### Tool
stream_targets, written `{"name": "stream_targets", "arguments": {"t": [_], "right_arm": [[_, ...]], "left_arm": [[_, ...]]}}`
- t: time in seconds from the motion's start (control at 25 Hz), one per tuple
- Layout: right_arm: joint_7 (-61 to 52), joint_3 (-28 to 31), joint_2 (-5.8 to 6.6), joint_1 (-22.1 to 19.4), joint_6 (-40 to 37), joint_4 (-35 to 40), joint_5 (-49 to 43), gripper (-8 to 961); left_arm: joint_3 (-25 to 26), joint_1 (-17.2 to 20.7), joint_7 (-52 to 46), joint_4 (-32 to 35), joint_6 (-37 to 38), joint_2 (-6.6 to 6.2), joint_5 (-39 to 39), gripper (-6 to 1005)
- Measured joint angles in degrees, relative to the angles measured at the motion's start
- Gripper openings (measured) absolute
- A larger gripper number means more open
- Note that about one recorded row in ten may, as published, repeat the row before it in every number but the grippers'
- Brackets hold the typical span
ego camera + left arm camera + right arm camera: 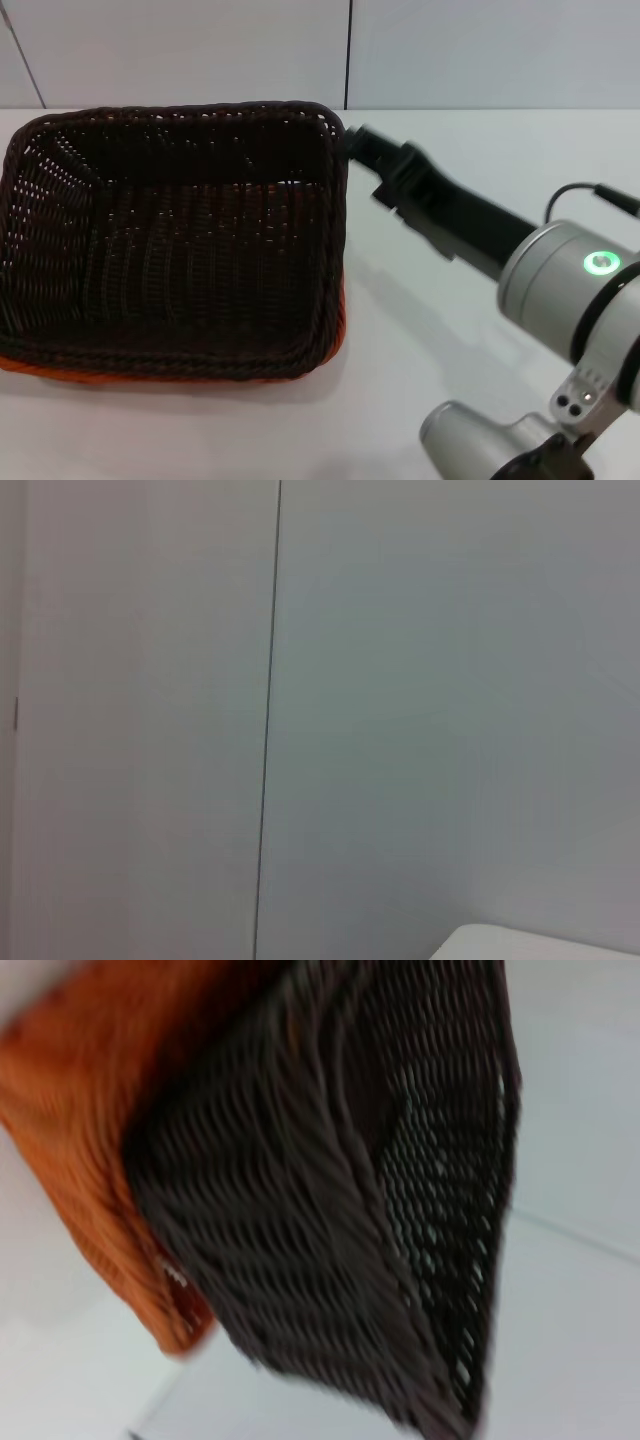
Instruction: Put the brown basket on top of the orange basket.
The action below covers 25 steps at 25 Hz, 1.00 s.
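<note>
Baskets, head view: the brown basket (170, 240), a dark brown, nearly black rectangular woven wicker-style tray with braided rim and open-weave sloping sides, is sitting on top of the orange basket (338, 322), a bright orange woven tray of like shape. Of the orange basket only a thin strip is showing, under the brown basket's near rim and at its near right corner. Both are resting on the white table (420, 340), with the pale panelled wall (200, 50) rising behind them.

Right gripper (352, 138), head view: it is reaching on its black arm to the far right corner of the brown basket and moving just clear of the rim there. Whether its fingers are spread or pinched together cannot be told. The arm's silver joint with a green light (600, 263) is standing well to the right of the brown basket.

Left wrist view: only the pale wall (400, 680) with one vertical seam and a corner of the white table (540, 948) are showing. The left gripper is appearing in no view.

Right wrist view: the brown basket's (330, 1210) outer woven side is filling the picture close up, with the orange basket (100, 1130) lying beneath and beside it, touching. The white table (570, 1340) is lying around both.
</note>
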<state>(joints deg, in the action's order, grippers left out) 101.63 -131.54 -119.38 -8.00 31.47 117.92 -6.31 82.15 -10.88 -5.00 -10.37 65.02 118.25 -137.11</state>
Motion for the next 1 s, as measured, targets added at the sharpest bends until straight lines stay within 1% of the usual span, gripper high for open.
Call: {"name": "stream_targets", "arguments": {"t": [0.08,0.12,0.16,0.2,0.24,0.28,0.32,0.44,0.48,0.52,0.64,0.68,0.72,0.76,0.8,0.84,0.88,0.92,1.0], "right_arm": [[-4.37,1.3,-0.16,-1.04,-4.95,-0.12,-3.42,662],[-4.37,1.3,-0.16,-1.04,-4.95,-0.12,-3.42,662],[-8.72,2.82,-0.18,-1.17,-9.62,-0.68,-4.22,662],[-8.72,2.82,-0.18,-1.17,-9.62,-0.68,-4.22,662],[-11.33,4.08,-0.18,-1.08,-12.95,-1.38,-4.26,662],[-17.82,6.95,-0.18,-0.71,-20.33,-3.26,-4.37,662],[-17.82,6.95,-0.18,-0.71,-20.33,-3.26,-4.37,662],[-31.02,12.29,-0.13,-0.26,-32.23,-6.6,-4.36,663],[-39.33,15.6,-0.05,-0.25,-39.88,-9.47,-4.11,663],[-39.33,15.6,-0.05,-0.25,-39.88,-9.47,-4.11,663],[-51.29,20.52,0.03,-0.02,-51.84,-15.78,-1.8,661],[-56.2,22.64,0.12,0.47,-62.22,-21.92,3.15,661],[-56.2,22.64,0.12,0.47,-62.22,-21.92,3.15,661],[-58.0,23.45,0.22,1.56,-75.81,-30.21,10.33,661],[-58.0,23.45,0.22,1.56,-75.81,-30.21,10.33,661],[-58.36,23.57,0.26,2.38,-82.25,-34.41,13.81,661],[-60.24,23.53,0.3,5.09,-95.1,-44.69,22.37,661],[-60.24,23.53,0.3,5.09,-95.1,-44.69,22.37,661],[-65.9,23.23,0.35,8.07,-105.69,-55.32,29.61,661]], "left_arm": [[0.02,-0.17,0.0,-0.01,0.0,-0.05,0.0,788],[0.02,-0.17,0.0,-0.01,0.0,-0.05,0.0,788],[0.02,-0.24,0.0,-0.01,0.0,-0.04,0.0,788],[0.03,-0.3,0.0,-0.01,-0.02,-0.04,0.01,788],[0.03,-0.34,0.0,-0.02,-0.04,-0.05,0.0,788],[0.03,-0.35,-0.06,-0.16,0.02,-0.01,0.0,788],[0.03,-0.35,-0.06,-0.16,0.02,-0.01,0.0,788],[0.04,-0.24,-0.41,-0.53,0.34,0.02,0.01,788],[0.13,-0.28,-0.51,-0.64,0.46,0.03,0.0,788],[0.13,-0.28,-0.51,-0.64,0.46,0.03,0.0,788],[0.29,-0.57,-0.57,-0.69,0.48,0.04,0.0,788],[0.32,-0.82,-0.59,-0.74,0.48,0.04,-0.01,788],[0.32,-0.82,-0.59,-0.74,0.48,0.04,-0.01,788],[0.37,-1.01,-0.55,-0.75,0.56,0.0,-0.05,788],[0.37,-1.01,-0.55,-0.75,0.56,0.0,-0.05,788],[0.38,-1.07,-0.55,-0.76,0.71,-0.01,-0.07,788],[0.38,-1.13,-0.62,-0.79,1.35,-0.01,-0.1,788],[0.38,-1.13,-0.62,-0.79,1.35,-0.01,-0.1,788],[0.35,-1.18,-0.69,-0.84,2.13,-0.02,-0.11,788]]}}
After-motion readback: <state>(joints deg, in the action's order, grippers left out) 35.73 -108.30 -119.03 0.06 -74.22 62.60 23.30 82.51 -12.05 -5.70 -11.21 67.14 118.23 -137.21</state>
